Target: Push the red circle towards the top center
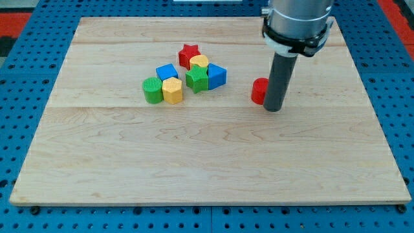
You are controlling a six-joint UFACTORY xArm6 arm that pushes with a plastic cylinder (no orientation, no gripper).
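My tip [273, 109], a bare rod with nothing to open or close, rests on the wooden board [207, 162] at the right side of the red circle [259, 91], touching it or nearly so; the rod hides the block's right edge, so contact is hard to confirm. The red circle lies right of centre, well apart from the cluster on its left: red star [189, 54], yellow heart [199, 63], blue cube [166, 72], blue block [217, 76], green star [196, 79], green circle [152, 90], yellow hexagon [172, 90]. Pushing from this side would likely send it left into that cluster rather than toward the far centre, and an off-centre shove could let it slip round the rod.
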